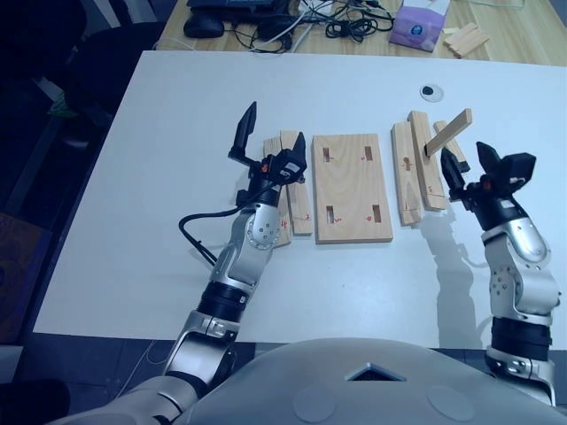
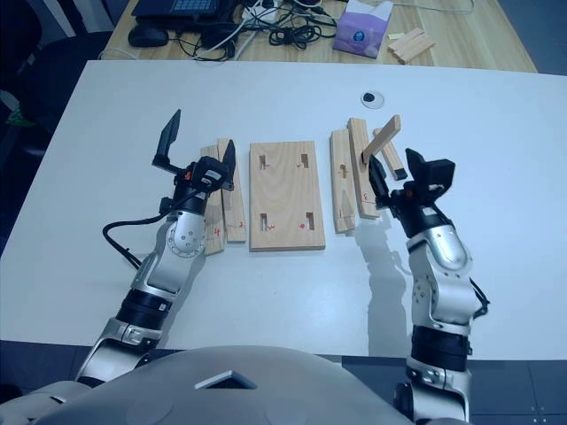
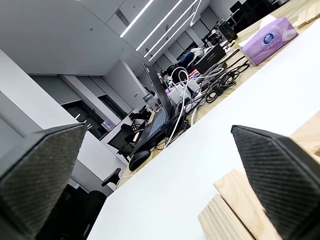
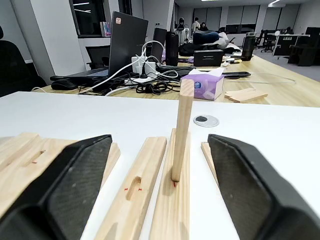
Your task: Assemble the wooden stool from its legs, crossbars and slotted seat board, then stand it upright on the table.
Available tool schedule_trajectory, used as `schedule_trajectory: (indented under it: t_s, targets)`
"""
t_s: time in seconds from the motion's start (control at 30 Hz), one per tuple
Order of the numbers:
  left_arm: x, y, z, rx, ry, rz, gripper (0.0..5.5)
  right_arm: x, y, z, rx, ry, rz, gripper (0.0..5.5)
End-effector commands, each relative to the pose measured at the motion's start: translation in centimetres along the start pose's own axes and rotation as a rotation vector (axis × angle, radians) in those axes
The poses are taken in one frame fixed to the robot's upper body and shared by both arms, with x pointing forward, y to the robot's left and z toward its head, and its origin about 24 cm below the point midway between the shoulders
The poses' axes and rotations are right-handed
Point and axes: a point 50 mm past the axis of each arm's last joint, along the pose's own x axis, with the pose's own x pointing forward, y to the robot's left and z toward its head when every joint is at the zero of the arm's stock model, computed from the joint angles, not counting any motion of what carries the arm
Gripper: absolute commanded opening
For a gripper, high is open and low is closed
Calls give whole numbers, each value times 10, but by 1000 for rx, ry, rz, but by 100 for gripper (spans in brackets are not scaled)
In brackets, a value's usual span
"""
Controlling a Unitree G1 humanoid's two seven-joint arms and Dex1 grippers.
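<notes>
**Task parts.** The slotted seat board [image 1: 353, 187] is lying flat near the middle of the table [image 1: 133, 177]. Its long axis is running from the robot's side toward the far edge, and four slots are showing, one near each corner. The left bars [image 1: 299, 181] are lying flat just beside the board on the robot's left, with their long axes parallel to the board's. The right bars [image 1: 416, 173] are lying the same way on the robot's right, close together. A short stick [image 4: 182, 127] is standing with its lower end on one of the right bars. In the head views it is leaning up and away toward the robot's right.

**Hands.** The left hand [image 1: 273, 133] is hovering over the left bars with its fingers [image 3: 35, 170] spread wide – it is grasping nothing. The right hand [image 1: 467, 159] is sitting just beside the near end of the right bars, likewise spread and grasping nothing – the stick is standing between its fingers in the right wrist view, apart from both.

**Surface and room.** The table is white and matt. A small whitish disc with a black spot [image 1: 431, 89] is lying toward its far edge. A wooden rear desk [image 1: 523, 35] behind it is carrying cables [image 1: 354, 22], a tissue box [image 1: 416, 25], a mouse [image 1: 204, 27], spare wooden pieces [image 1: 465, 38] and a laptop [image 4: 127, 42]. An office with ceiling strip lights is showing beyond.
</notes>
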Motion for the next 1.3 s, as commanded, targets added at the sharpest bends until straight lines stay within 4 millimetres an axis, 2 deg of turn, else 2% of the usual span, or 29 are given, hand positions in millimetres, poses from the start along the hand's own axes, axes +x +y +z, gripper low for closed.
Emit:
schedule_trajectory:
  t_s: [0.03,0.2,0.5,0.73,1.0,1.1,1.27,1.3]
  targets:
    - [2,-1,0,1,-14,-30,540,15,1,-2,-43,38,-22,356]
    - [2,-3,0,-3,-11,-33,540,22,9,-10,-69,73,-45,356]
    - [4,-2,2,-6,-21,-22,540,44,9,-3,-48,50,-134,184]
    - [5,-3,3,-10,-23,-20,540,48,9,-4,-31,62,-146,47]
    - [5,-3,3,-10,-30,-27,540,48,0,-4,-102,78,-206,39]
    - [9,0,9,-7,-59,-21,540,47,0,9,-115,16,-182,39]
    - [18,16,7,-77,-60,8,540,47,-2,55,-177,-179,-57,39]
    - [21,17,7,-158,-36,19,540,47,-3,61,-180,-195,-31,39]
